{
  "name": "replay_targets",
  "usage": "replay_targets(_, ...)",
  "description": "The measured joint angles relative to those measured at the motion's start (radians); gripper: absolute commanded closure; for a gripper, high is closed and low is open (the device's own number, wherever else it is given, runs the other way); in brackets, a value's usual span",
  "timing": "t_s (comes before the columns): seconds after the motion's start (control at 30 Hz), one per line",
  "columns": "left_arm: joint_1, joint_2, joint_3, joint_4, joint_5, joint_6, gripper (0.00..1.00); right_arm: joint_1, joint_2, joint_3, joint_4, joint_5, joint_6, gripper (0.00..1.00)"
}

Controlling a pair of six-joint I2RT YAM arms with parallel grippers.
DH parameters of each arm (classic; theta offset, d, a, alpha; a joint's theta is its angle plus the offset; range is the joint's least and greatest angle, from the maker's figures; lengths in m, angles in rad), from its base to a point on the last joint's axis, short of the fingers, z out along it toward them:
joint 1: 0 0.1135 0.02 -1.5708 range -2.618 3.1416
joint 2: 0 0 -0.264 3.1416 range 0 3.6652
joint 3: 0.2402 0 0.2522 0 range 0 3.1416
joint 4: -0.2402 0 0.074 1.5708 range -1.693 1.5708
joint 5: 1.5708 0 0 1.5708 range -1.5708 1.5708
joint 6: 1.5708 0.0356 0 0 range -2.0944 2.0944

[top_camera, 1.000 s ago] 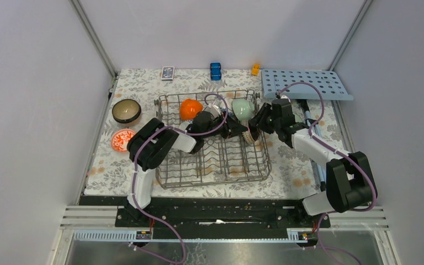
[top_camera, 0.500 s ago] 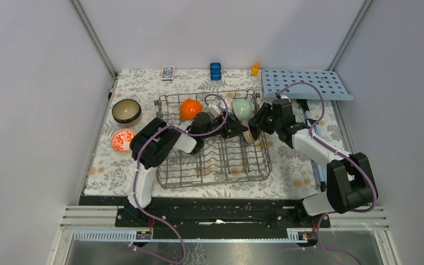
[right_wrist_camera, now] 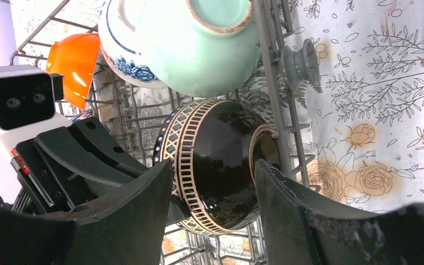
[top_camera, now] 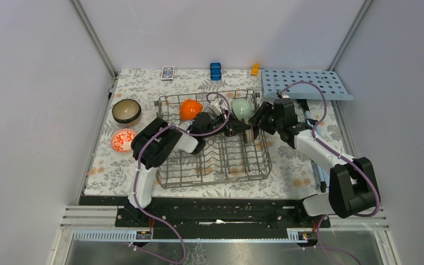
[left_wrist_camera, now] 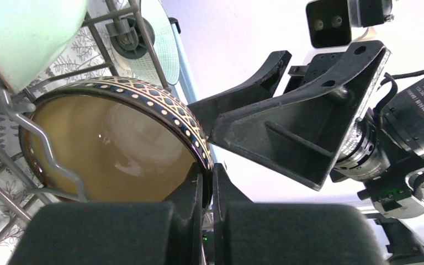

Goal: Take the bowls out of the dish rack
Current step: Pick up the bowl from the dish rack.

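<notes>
Just clamped left gripper (left_wrist_camera: 210, 175) on rim of dark bowl (left_wrist_camera: 116, 157) by right wall of dish rack (top_camera: 232, 163), spread right gripper (right_wrist_camera: 212, 165) wide, empty; seemingly ready for lifting out.

The only lettering I can find is a few lines of small white print on the black motor housing (left_wrist_camera: 418, 107) facing my left wrist camera, too small and tilted to read.
</notes>
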Motion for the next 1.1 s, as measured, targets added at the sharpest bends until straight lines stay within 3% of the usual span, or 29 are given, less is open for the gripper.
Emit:
replay_targets(0.3, -0.002, 0.0, 0.0, 0.0, 0.015, 0.009, 1.0, -0.003, -0.006, 0.0, -0.013, -0.003, 0.001, 0.36)
replay_targets(0.6, -0.002, 0.0, 0.002, 0.01, 0.034, 0.002, 1.0, -0.003, -0.094, 0.041, -0.075, -0.024, 0.016, 0.19)
replay_targets(1.1, -0.002, -0.074, 0.006, 0.032, 0.05, -0.037, 1.0, -0.003, -0.32, 0.16, -0.265, -0.02, -0.04, 0.16)
